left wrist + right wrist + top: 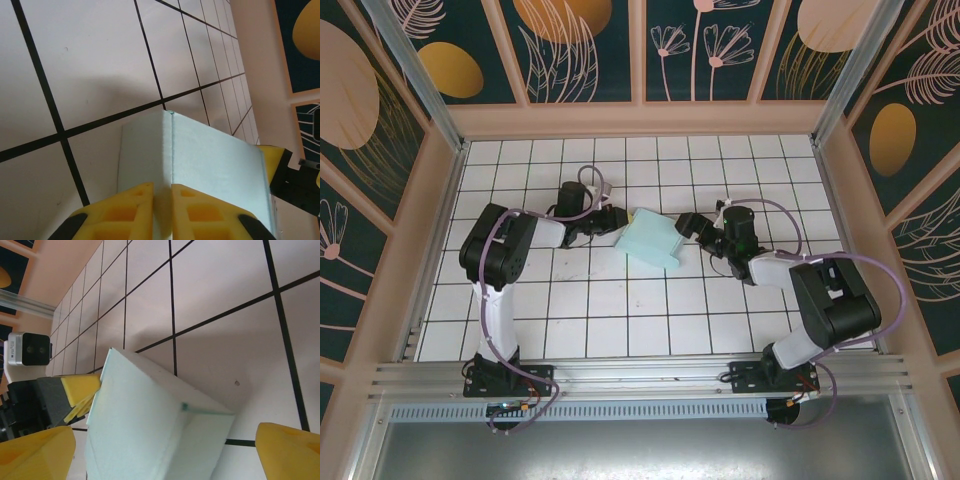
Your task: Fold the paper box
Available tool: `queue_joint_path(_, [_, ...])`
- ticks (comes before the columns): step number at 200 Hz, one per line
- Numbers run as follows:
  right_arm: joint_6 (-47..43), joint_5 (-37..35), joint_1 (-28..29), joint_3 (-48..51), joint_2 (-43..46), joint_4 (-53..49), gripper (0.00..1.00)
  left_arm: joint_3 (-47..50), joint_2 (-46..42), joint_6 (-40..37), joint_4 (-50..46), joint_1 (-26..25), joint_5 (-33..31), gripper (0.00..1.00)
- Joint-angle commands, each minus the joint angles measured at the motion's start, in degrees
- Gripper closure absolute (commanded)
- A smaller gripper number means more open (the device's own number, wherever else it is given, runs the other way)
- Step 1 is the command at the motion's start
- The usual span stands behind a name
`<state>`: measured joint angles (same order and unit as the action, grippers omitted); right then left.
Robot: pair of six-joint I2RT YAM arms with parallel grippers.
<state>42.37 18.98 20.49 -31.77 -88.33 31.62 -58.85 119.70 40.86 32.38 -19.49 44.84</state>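
So here's the state of things. The pale aqua thin-card paper box (650,242) is sitting partly folded on the white tiled table with black grid lines (620,320). In the overhead view it's around mid-table, a touch toward 12 o'clock, and skewed against the grid.

The black left gripper (617,222) is at the paper box's 9 o'clock edge. From its wrist cam, its yellow fingers (125,212) are pressed together on a creased ridge of the card, so I'd call that clamped on the box.

The black right gripper (686,228) is over at 3 o'clock. Its jaws are spread wide on either side of the far end of the box, and as far as I can tell they aren't touching it.

What I'd worry about:
- **Thin pinch:** The left side only has a narrow strip of thin card. Any sideways tug could wrinkle it, tear it, or let it slide out.
- **Slick tile:** Nothing pins the other end, so a push from 3 o'clock may scoot the whole box instead of bending a flap.
- **Crushed panel:** If the right jaws close off the crease, they'll probably flatten a raised panel and put a fold in the wrong place.
- **Close grippers:** The two grippers sit near each other across a small box, so a bump looks possible if either one reaches further in.
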Motion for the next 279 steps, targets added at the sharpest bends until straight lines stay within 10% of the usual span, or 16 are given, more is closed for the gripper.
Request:
queue_joint_path(1, [1.96, 2.29, -0.57, -1.10, -1.59, 3.19, 0.07, 1.13, 1.75, 1.99, 3.10, 0.98, 1.98, 0.86])
queue_joint_path(136, [18.34, 11.44, 0.00, 0.92, -10.38, 21.80, 0.32, 1.45, 2.14, 1.44, 3.34, 1.19, 2.07, 0.83])
queue_joint_path(200, [19.08, 11.61, -0.06, 0.67, -10.09, 21.48, 0.52, 2.74, -1.21, -1.11, 3.72, 1.20, -1.96, 0.50])
queue_joint_path(279, [15.34, 11.78, -0.93, -0.40, -7.21, 17.83, 0.57, 17.99, -19.56, -13.98, 17.75, 0.67, -21.92, 0.01])
